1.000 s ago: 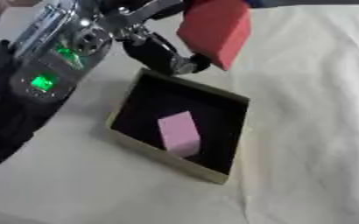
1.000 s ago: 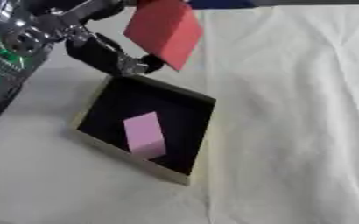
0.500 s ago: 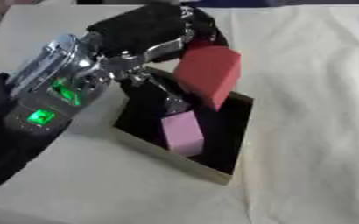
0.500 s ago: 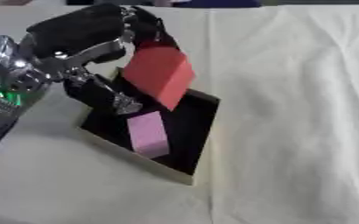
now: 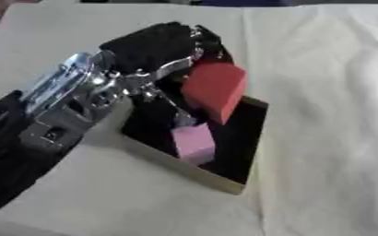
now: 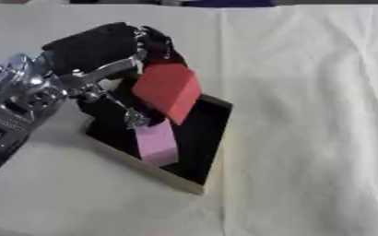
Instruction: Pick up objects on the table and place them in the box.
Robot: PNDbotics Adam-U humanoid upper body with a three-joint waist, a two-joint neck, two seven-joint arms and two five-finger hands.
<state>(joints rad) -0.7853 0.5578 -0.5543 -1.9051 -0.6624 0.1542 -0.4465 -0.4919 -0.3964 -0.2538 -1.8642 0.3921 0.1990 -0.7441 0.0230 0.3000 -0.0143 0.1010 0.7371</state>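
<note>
No readable text, label, brand, number or sign is showing anywhere in either view. The red block (image 5: 215,90), the pink block (image 5: 194,143), the dark box (image 5: 245,138) and the robot's left hand (image 5: 148,48) are all showing plain surfaces, and the pale cloth over the bench (image 6: 305,115) is carrying no print.

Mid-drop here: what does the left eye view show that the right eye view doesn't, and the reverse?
Only the left eye view: more of the black forearm, down to the lower left corner. Only the right eye view: more bare white cloth right of the box. Both: the left hand, fingers curled on the red block, tilted over the box, with the pink block inside.
</note>
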